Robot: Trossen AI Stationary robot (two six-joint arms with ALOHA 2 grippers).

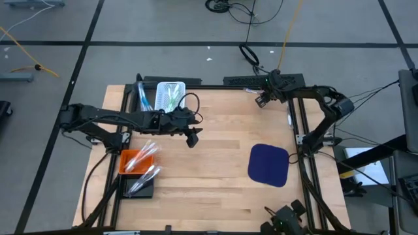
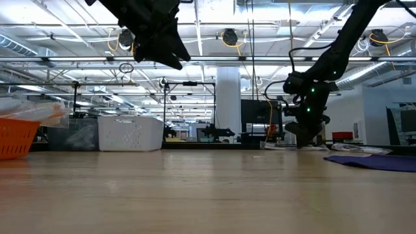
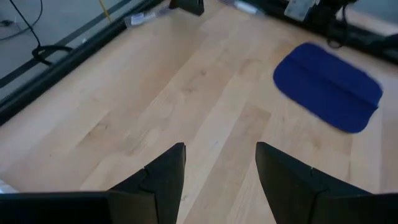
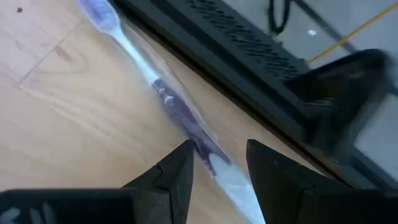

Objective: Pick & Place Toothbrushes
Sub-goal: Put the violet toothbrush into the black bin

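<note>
A wrapped toothbrush (image 4: 177, 112) with a white-blue head and a purple handle lies flat on the wood by the table's far edge. My right gripper (image 4: 219, 163) (image 1: 261, 100) is open just above it, one finger on each side of the handle, and no touch shows. My left gripper (image 3: 221, 168) (image 1: 192, 138) is open and empty, raised over the middle of the table (image 2: 162, 45). More toothbrushes lie in the white basket (image 1: 170, 94), the orange basket (image 1: 138, 159) and the black tray (image 1: 141, 183).
A dark blue cloth (image 1: 269, 164) (image 3: 328, 86) lies flat on the table's right half. The black frame rail (image 4: 249, 56) runs close behind the toothbrush at the far edge. The baskets stand along the left side (image 2: 130, 133). Bare wood (image 1: 215, 189) lies between the cloth and the baskets.
</note>
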